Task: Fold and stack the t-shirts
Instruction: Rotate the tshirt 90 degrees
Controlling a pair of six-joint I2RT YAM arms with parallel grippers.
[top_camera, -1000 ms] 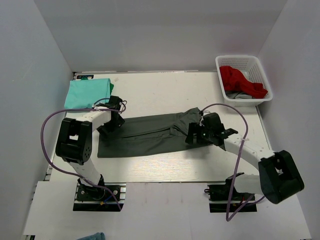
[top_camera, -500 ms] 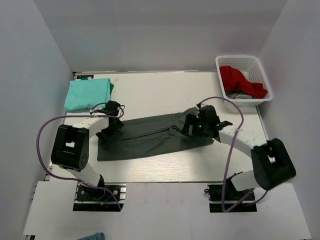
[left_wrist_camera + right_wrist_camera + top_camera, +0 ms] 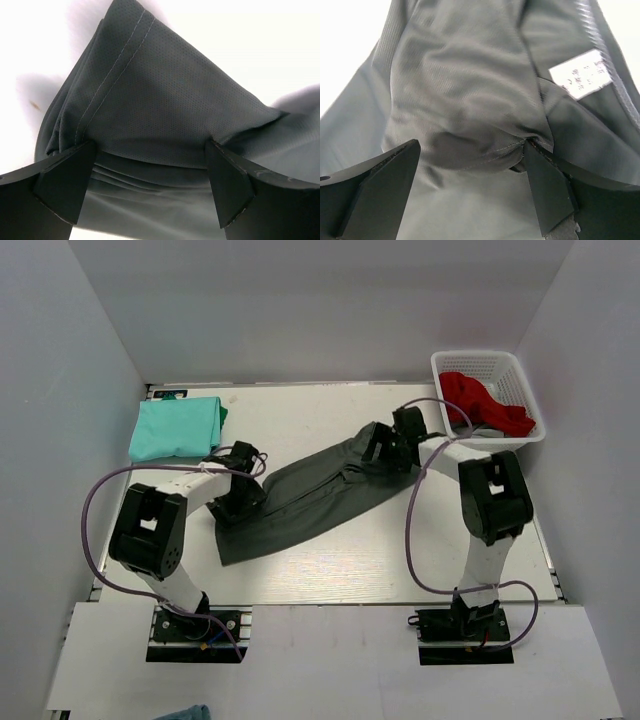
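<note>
The dark charcoal t-shirt lies folded into a long strip, slanting from the near left to the far right of the table. My left gripper rests on its near-left end, jaws open wide with bunched hem cloth between the fingers. At the far-right end sits my right gripper, open too, straddling a fold of grey fabric beside the white label. The mint-green t-shirt lies folded at the far left.
A white basket holding a red cloth stands at the far right corner. Purple cables loop from both arms over the table. White walls close in the left, right and back sides.
The grey shirt has swung from lying level to slanting. The right gripper moved toward the far side and the basket with its end; the left gripper shifted slightly right and nearer.
</note>
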